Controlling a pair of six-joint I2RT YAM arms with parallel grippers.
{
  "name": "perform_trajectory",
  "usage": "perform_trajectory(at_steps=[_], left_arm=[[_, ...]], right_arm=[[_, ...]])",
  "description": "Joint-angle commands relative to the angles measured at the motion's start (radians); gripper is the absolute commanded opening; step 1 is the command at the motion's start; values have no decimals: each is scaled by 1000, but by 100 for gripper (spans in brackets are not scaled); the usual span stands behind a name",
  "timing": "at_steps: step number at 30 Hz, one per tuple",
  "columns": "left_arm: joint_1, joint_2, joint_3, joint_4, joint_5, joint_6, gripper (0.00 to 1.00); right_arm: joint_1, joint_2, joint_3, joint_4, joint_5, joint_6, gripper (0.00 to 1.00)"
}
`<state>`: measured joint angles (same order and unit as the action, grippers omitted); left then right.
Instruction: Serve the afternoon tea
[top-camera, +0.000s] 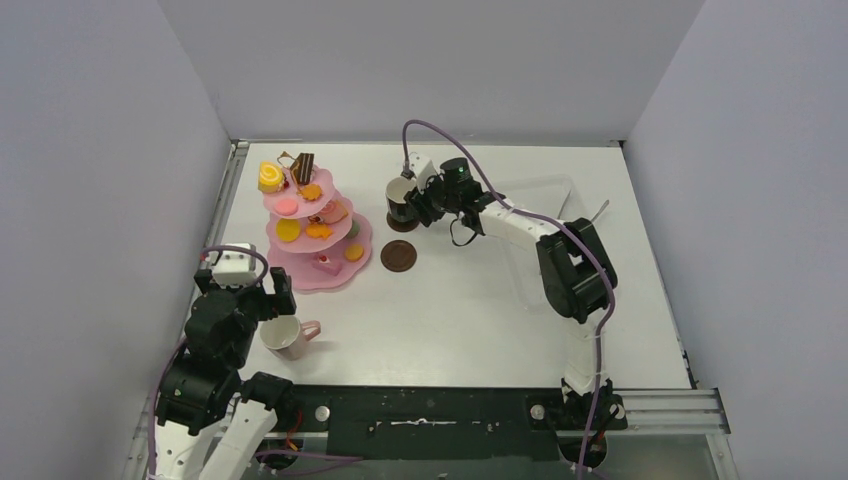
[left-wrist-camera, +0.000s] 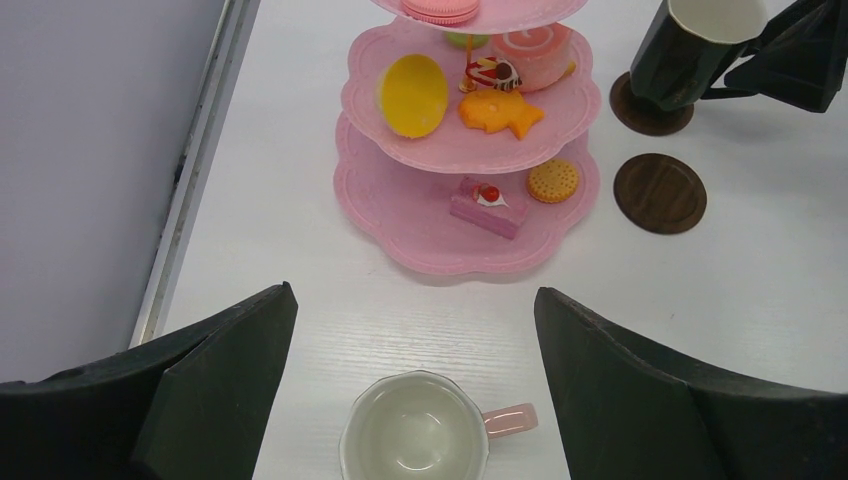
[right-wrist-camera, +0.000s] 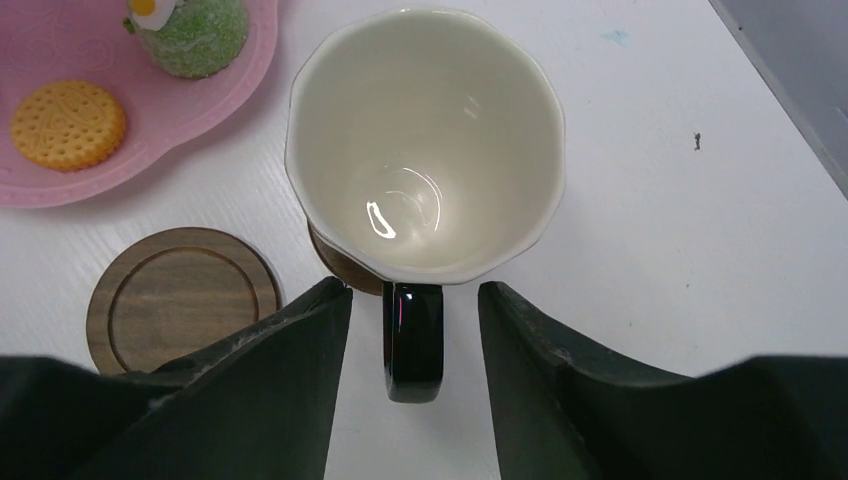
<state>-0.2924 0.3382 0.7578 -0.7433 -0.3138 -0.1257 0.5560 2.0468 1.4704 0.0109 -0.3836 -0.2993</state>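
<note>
The pink three-tier stand (top-camera: 318, 262) with small toy pastries (top-camera: 270, 177) stands at the back left; it also shows in the left wrist view (left-wrist-camera: 420, 250). The black mug (top-camera: 399, 203) stands on a brown coaster (right-wrist-camera: 338, 268) right of the stand. My right gripper (right-wrist-camera: 414, 292) is open, its fingers on either side of the mug's handle (right-wrist-camera: 414, 345) with a gap on both sides. A second brown coaster (top-camera: 398, 256) lies bare in front of the mug. The pink mug (left-wrist-camera: 415, 432) stands upright near the front left. My left gripper (left-wrist-camera: 415, 293) is open high above it.
A clear plastic tray (top-camera: 545, 198) lies at the back right, with a thin metal piece (top-camera: 600, 212) at its right edge. Grey walls enclose the table on three sides. A metal rail (left-wrist-camera: 190, 170) runs along the left edge.
</note>
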Motion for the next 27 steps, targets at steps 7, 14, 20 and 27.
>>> perform_trajectory(at_steps=[7, 14, 20, 27], left_arm=[[11, 63, 16, 69, 2, -8, 88], [15, 91, 29, 43, -1, -38, 88], [16, 94, 40, 26, 3, -49, 88], [15, 99, 83, -40, 1, -120, 88]], right_arm=[[-2, -117, 19, 34, -55, 27, 67], [-2, -255, -70, -30, -81, 9, 73], [16, -316, -106, -106, -86, -16, 74], [92, -355, -174, -41, -98, 131, 73]])
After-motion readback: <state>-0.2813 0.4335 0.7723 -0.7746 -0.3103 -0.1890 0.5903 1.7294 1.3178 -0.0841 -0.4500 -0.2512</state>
